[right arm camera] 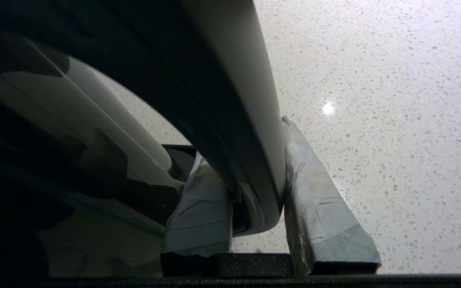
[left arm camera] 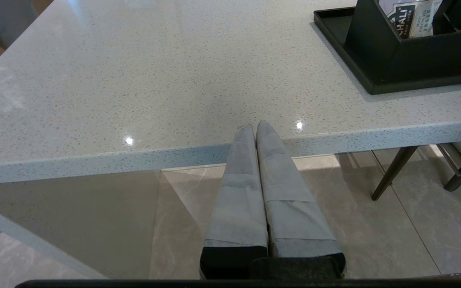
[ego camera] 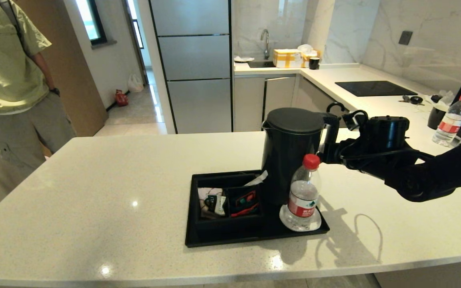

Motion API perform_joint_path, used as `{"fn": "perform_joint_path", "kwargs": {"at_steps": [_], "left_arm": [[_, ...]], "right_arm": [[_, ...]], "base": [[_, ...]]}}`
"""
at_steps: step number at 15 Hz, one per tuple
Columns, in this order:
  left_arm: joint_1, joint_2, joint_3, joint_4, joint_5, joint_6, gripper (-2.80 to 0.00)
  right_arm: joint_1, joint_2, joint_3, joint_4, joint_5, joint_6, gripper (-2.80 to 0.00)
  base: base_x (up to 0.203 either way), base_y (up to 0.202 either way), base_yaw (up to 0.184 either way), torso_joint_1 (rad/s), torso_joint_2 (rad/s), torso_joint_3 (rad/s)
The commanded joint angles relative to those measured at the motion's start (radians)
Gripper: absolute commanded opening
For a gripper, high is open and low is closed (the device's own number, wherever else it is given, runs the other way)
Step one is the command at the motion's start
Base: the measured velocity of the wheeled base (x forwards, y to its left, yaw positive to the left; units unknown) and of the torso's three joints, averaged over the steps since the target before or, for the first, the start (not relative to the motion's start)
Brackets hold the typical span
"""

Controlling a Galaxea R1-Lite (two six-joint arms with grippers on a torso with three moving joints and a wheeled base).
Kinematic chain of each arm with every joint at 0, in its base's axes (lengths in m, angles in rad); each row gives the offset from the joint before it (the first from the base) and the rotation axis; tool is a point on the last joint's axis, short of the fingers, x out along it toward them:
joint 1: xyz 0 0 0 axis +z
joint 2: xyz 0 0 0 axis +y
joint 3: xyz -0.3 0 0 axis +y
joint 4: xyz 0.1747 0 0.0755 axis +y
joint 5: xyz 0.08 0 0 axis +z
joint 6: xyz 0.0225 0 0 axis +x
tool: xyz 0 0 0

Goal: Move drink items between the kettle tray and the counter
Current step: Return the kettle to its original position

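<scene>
kettle (ego camera: 290,154) upright at back right of kettle tray (ego camera: 230,238), behind water bottle (ego camera: 303,196) | kettle handle (right arm camera: 250,132) sits between right gripper (right arm camera: 254,168) fingers, clamped from both sides | left gripper (left arm camera: 255,132) fingers pressed together, at counter (ego camera: 94,188) front edge

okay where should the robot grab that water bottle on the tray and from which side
Grip the water bottle around its narrow neck, just under the red cap, coming from above or the front. It stands upright on the white coaster, tight against the kettle, whose handle the right gripper grips, so back and right look crowded.
</scene>
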Motion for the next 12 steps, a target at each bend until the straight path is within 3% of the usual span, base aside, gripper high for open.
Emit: {"fn": "perform_joint_path", "kwargs": {"at_steps": [1, 12], "left_arm": [[0.000, 0.000, 0.000, 0.001, 0.000, 0.001, -2.80], [0.000, 0.000, 0.000, 0.001, 0.000, 0.001, -2.80]], "right_arm": [[-0.013, 0.001, 0.002, -0.004, 0.001, -0.008, -2.80], [-0.004, -0.003, 0.017, 0.007, 0.038, -0.030, -2.80]], "base": [[0.000, 0.000, 0.000, 0.000, 0.00, 0.000], [0.000, 0.000, 0.000, 0.000, 0.00, 0.000]]}}
